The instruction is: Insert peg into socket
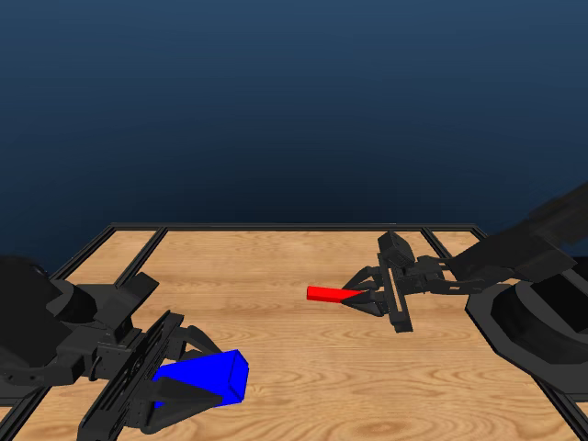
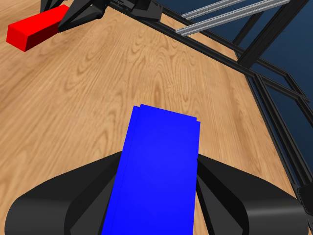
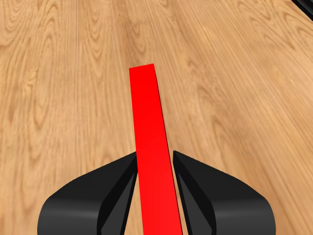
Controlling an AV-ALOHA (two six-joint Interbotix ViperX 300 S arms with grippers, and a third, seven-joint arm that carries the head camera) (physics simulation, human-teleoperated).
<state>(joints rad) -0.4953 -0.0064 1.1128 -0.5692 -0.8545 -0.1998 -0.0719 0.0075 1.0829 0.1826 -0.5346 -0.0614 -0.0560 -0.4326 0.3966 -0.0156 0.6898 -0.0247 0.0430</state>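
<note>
Both pickups look done. The left gripper [image 1: 188, 386] has its jaws pinching the bright blue, boxy hollow socket [image 1: 207, 378], held low near the left edge of the wooden counter [image 1: 294, 367]. The right gripper [image 1: 360, 296] has its jaws clamped on the thin bright red rectangular peg [image 1: 323, 294], which points toward the left arm. Peg and socket are well apart, so alignment and insertion remain, by my judgement. No brand, label or writing is readable anywhere.

Matte black arms, angular two-jaw grippers
</note>
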